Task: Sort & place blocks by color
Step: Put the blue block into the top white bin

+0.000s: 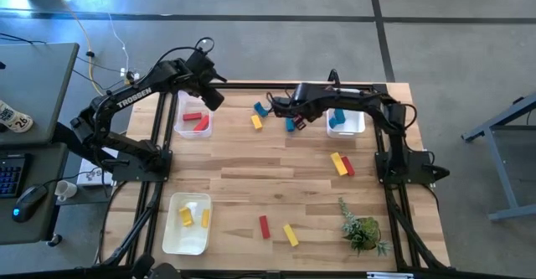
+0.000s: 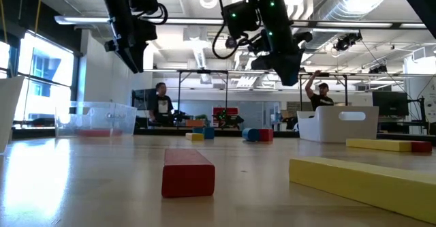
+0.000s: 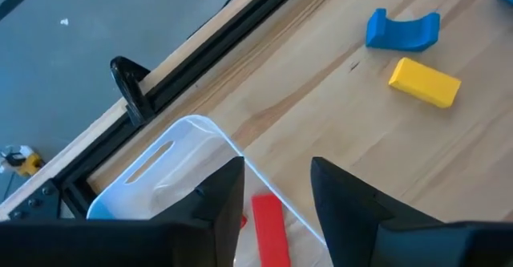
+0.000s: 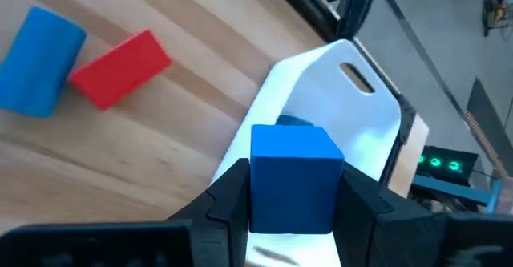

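My right gripper (image 4: 293, 207) is shut on a blue cube (image 4: 292, 167) and hangs in the air just short of the far-right white bin (image 1: 358, 128), which holds blue pieces. In the low view my right gripper (image 2: 289, 71) slants down toward that bin (image 2: 340, 123). My left gripper (image 3: 276, 195) is open and empty above the far-left bin (image 1: 182, 126), where red blocks (image 1: 198, 121) lie. A near-left bin (image 1: 172, 229) holds yellow blocks (image 1: 186, 217). Loose blocks lie flat on the table: blue (image 1: 260, 109), yellow (image 1: 256, 121), a blue and red pair (image 1: 291, 124), a yellow and red pair (image 1: 341, 163), red (image 1: 264, 226), yellow (image 1: 291, 235). My right gripper pinches the blue cube by two opposite side faces (image 4: 260, 188), one finger (image 4: 228, 211) on each side. The fingers slant down toward the table's right. The cube is lifted clear of the table, higher than the near rim of the bin of blue pieces (image 4: 264, 99).
A small green plant (image 1: 362, 230) stands near the table's near-right corner. Black frame rails (image 1: 159, 145) run along the left and right sides. People and equipment show in the room beyond the far edge. Bare wood (image 1: 251, 178) spreads across the table's middle.
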